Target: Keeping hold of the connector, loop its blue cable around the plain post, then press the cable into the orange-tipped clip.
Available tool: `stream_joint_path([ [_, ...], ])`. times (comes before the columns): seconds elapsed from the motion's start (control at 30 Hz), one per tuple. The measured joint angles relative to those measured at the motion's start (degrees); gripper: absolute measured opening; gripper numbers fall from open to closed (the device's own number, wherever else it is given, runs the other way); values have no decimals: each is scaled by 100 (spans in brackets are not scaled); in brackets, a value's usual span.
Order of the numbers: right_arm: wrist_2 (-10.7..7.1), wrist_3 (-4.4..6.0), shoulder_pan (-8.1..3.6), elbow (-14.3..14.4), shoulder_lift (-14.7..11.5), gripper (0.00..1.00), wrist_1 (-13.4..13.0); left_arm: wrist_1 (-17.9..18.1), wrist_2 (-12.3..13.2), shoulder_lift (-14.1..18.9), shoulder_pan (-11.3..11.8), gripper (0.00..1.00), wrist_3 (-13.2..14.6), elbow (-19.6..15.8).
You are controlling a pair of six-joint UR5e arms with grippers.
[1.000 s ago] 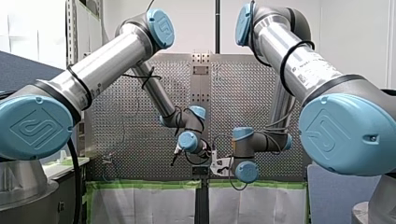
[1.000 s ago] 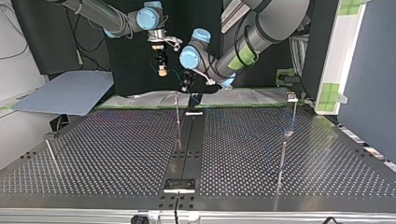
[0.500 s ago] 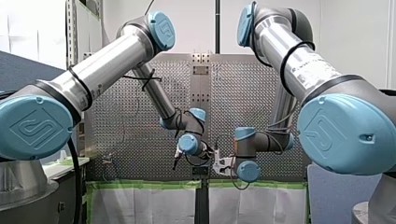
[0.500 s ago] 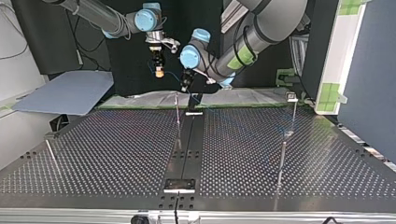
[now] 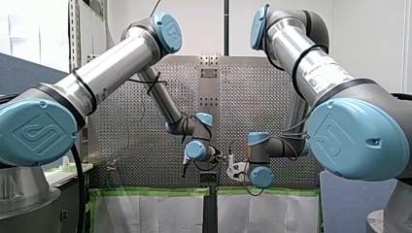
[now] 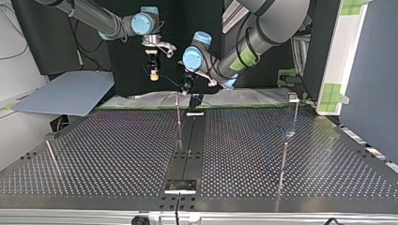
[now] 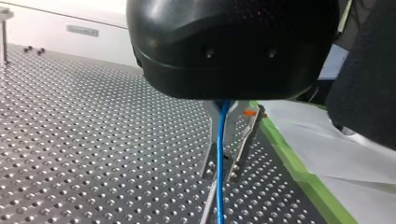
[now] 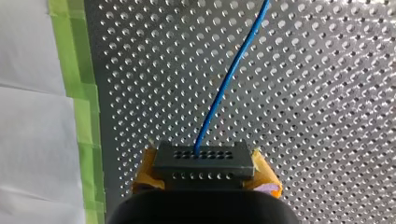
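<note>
My right tool (image 8: 205, 176) pinches the connector (image 8: 204, 158), my left tool (image 7: 223, 122) the blue cable (image 7: 219, 177); overtension could yank the connector free.

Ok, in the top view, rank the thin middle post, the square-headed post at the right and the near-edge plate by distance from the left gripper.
From the left gripper:
1. thin middle post, just beside it at the table's far edge.
2. square-headed post, along the far edge, at the view's right.
3. near-edge plate, across the whole table, close to the camera.

Probably a robotics lab — perforated table (image 6: 94, 154), green tape (image 5: 145, 191).
</note>
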Motion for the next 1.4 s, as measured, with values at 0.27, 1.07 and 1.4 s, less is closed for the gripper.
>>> stream_joint_path([
  [0.27, -6, -1, -85, -75, 6, 0, -3, 45, 41, -2, 46, 0, -78, 36],
  [1.07, -24, -15, -95, -80, 36, 0, 53, 45, -221, -388, 74, 0, -64, 130],
  [1.4, -25, -36, -109, -182, 349, 0, 42, 74, -195, -402, 99, 0, -107, 148],
])
